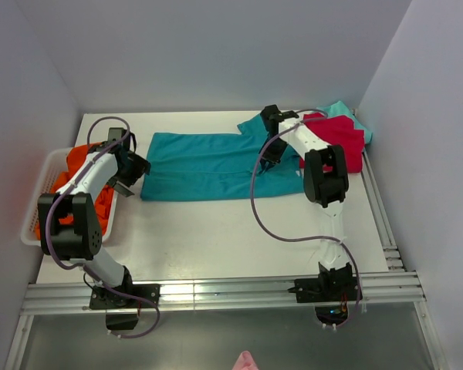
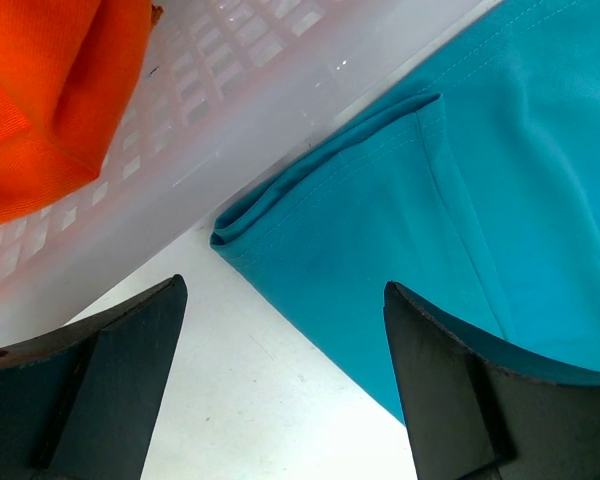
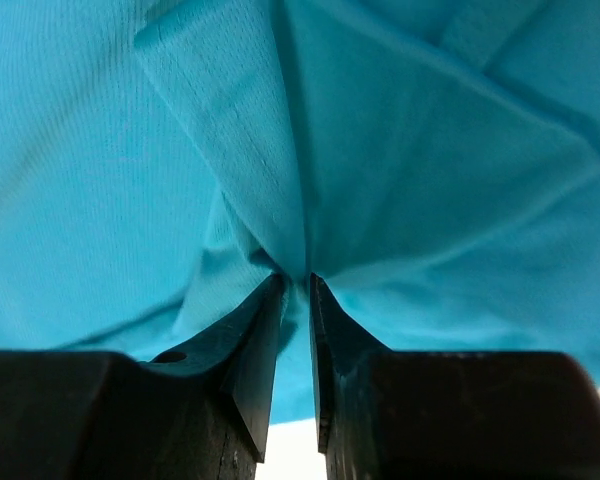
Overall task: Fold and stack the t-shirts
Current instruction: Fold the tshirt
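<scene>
The teal-blue t-shirt (image 1: 208,166) lies spread across the middle of the table, partly folded. My right gripper (image 1: 267,163) is shut on a pinch of the teal-blue t-shirt (image 3: 400,150) near its right end. My left gripper (image 1: 133,176) is open at the shirt's left edge; in the left wrist view the gripper (image 2: 285,290) hangs over bare table beside the folded corner of the shirt (image 2: 380,200). A red t-shirt (image 1: 341,139) and a light-teal one (image 1: 347,110) lie bunched at the back right. An orange t-shirt (image 1: 81,159) lies in the basket.
A white slatted basket (image 1: 48,181) sits at the table's left edge, and its wall (image 2: 230,90) is close to my left gripper. White walls enclose the table. Aluminium rails (image 1: 216,293) run along the near edge.
</scene>
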Controlling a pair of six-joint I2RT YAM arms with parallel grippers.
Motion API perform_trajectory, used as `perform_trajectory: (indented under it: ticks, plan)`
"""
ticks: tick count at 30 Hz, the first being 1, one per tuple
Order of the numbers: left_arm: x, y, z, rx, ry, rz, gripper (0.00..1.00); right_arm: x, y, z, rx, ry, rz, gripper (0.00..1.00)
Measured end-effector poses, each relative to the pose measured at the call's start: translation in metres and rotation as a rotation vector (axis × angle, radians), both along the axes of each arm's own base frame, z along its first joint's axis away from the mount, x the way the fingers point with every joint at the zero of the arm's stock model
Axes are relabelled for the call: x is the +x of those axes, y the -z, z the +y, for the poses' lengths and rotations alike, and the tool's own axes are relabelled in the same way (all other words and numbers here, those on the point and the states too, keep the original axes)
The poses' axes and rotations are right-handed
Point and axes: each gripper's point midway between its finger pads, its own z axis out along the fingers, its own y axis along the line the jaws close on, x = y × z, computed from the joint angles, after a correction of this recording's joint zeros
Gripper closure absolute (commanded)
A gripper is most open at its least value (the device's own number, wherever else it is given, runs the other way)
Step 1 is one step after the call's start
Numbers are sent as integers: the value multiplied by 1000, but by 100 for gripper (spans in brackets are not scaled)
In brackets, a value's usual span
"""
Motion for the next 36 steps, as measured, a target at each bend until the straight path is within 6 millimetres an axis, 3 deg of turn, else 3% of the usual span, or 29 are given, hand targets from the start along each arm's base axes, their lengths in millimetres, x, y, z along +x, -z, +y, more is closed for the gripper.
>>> perform_trajectory:
  ticks: [6, 14, 22, 28, 31, 32, 34, 35, 36]
  plan:
    - [0, 0, 0, 4, 20, 1, 14, 8, 11, 6, -1, 6, 12, 76]
    - [3, 3, -2, 1, 43, 5, 15, 15, 10, 11, 4, 14, -1, 95]
    - [6, 7, -5, -8, 59, 14, 15, 22, 1, 14, 15, 32, -19, 98]
    - [9, 8, -6, -8, 77, 17, 15, 45, -7, 24, 50, 67, -69, 87]
    - [9, 8, -6, -6, 84, 18, 15, 49, -2, 28, 74, 94, -69, 62]
    - [10, 8, -6, -5, 86, 18, 15, 51, -1, 30, 90, 107, -70, 41]
    - [10, 8, -6, -5, 89, 17, 15, 56, -1, 34, 118, 124, -81, 31]
    - [10, 8, -6, -4, 92, 17, 15, 58, -2, 36, 130, 127, -87, 17]
    - [10, 8, -6, -6, 95, 17, 15, 61, -3, 38, 144, 135, -96, 16]
